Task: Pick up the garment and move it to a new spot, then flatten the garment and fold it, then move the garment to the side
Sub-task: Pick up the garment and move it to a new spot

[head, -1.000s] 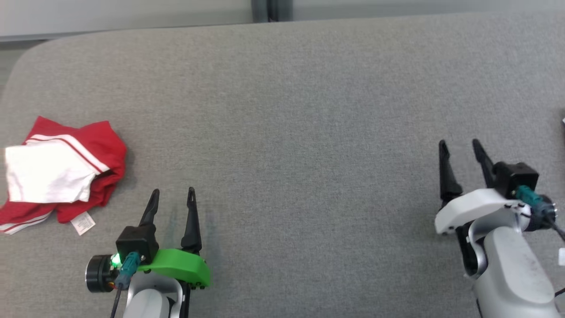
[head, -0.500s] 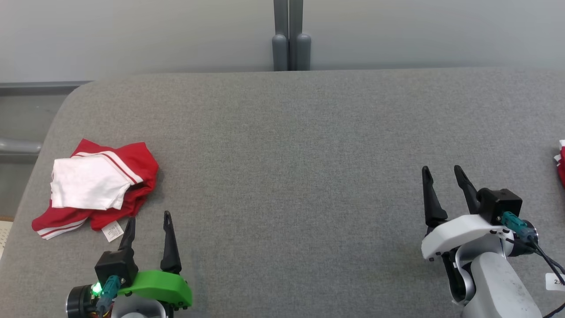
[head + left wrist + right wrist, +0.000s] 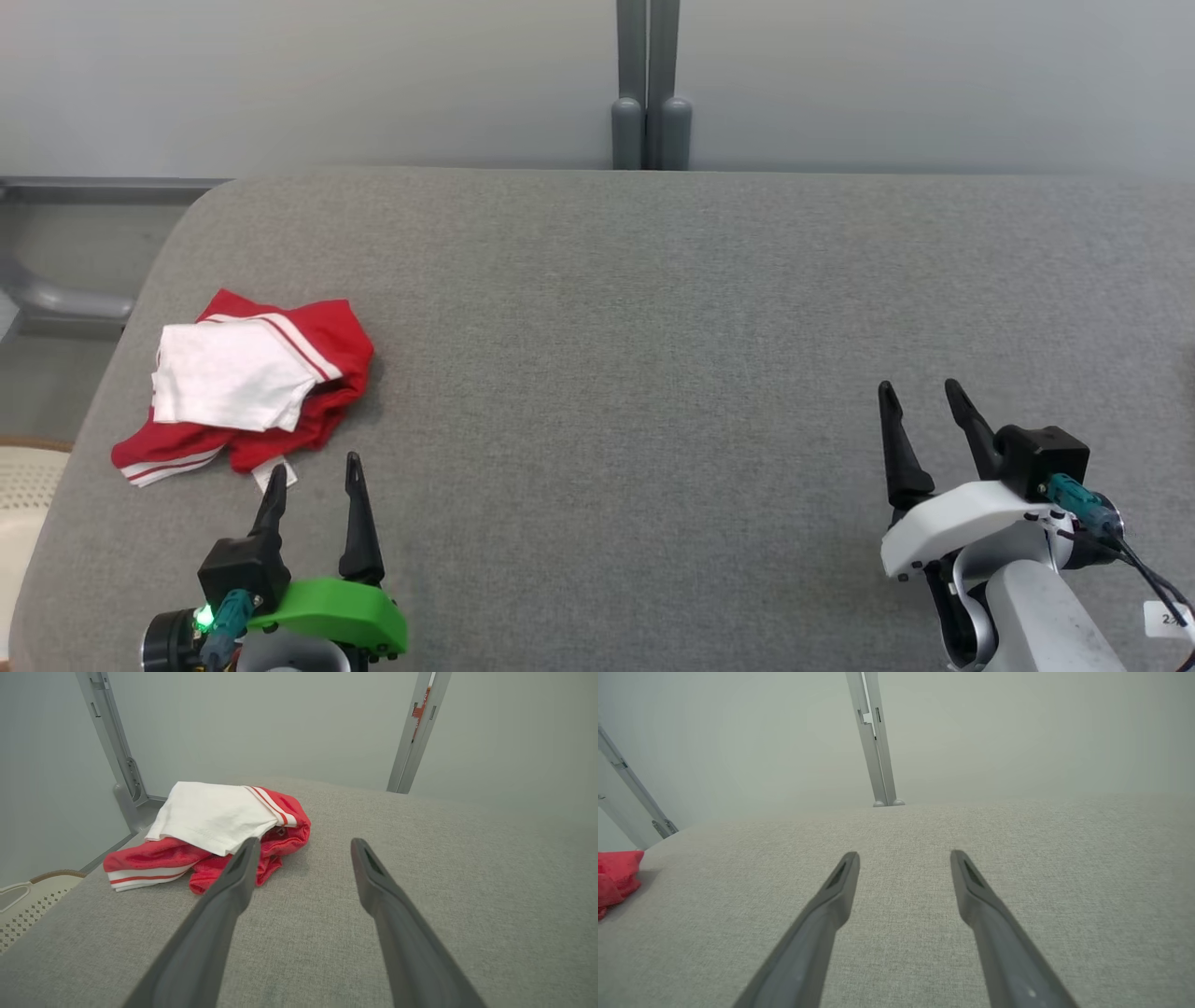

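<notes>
The garment (image 3: 247, 392) lies bunched in a loose heap near the left end of the grey table (image 3: 653, 327), a white panel on top, red cloth with white stripes spilling out beneath; it looks soft, light and limp, likely to sag and unfold once lifted, so a pinch on a thick red edge or the striped hem should hold better than the smooth white top; the left gripper (image 3: 316, 464) sits just beside its near edge, fingers spread and empty, the cloth just past the left finger in the wrist view (image 3: 210, 821); the right gripper (image 3: 919, 387) rests well apart at the table's right, fingers also spread, holding nothing.
</notes>
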{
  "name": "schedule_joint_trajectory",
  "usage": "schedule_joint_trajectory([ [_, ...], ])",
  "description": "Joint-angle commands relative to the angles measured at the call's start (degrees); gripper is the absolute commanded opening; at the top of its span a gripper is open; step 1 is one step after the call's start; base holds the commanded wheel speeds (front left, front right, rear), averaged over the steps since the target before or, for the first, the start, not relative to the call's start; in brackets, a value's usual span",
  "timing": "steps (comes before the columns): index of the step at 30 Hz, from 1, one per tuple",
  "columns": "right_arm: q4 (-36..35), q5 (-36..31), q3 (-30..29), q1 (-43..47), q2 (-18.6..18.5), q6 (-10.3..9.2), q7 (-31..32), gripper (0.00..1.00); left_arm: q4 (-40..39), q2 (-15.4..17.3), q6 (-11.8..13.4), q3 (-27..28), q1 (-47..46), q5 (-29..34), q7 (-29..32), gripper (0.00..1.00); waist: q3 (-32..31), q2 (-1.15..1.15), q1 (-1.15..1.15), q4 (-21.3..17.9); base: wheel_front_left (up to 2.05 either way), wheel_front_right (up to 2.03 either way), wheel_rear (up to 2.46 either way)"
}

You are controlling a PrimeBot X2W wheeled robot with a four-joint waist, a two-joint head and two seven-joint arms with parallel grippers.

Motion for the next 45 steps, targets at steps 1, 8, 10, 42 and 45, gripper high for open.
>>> schedule_joint_trajectory([
  [1, -0.01, 0.33, 0.76, 0.43, -0.03, -0.05, -0.02, 1.00, 0.14, 0.31, 0.55, -0.05, -0.92, -0.16, 0.01, 1.00, 1.32, 0.00, 0.00, 4.23, 0.00, 0.00, 0.00],
  [8, 0.13, 0.81, 2.86, -1.09, -0.08, -0.04, -0.02, 1.00, 0.25, 0.30, 1.33, 0.99, -1.17, -1.18, 0.01, 1.00, 3.28, 0.00, 0.00, 14.26, 0.00, 0.00, 0.00],
  [10, 0.32, 0.75, 3.34, -1.18, -0.06, -0.04, -0.02, 1.00, 0.71, 0.28, 1.26, 1.50, -0.87, -1.56, 0.01, 1.00, 3.50, 0.00, 0.00, 16.85, 0.00, 0.00, 0.00],
  [42, -6.01, -0.51, 9.15, -11.66, -2.41, -0.04, -0.02, 1.00, 18.79, 7.59, -11.18, 10.34, -27.36, -7.71, 0.00, 1.00, 23.30, 0.00, 0.00, 2.31, 0.00, 0.00, 0.00],
  [45, -6.49, -0.19, 8.87, -12.06, -2.47, -0.04, -0.02, 1.00, 22.52, 9.99, -11.17, 8.30, -29.68, -10.06, 0.00, 1.00, 24.27, 0.00, 0.00, 0.78, 0.00, 0.00, 0.00],
])
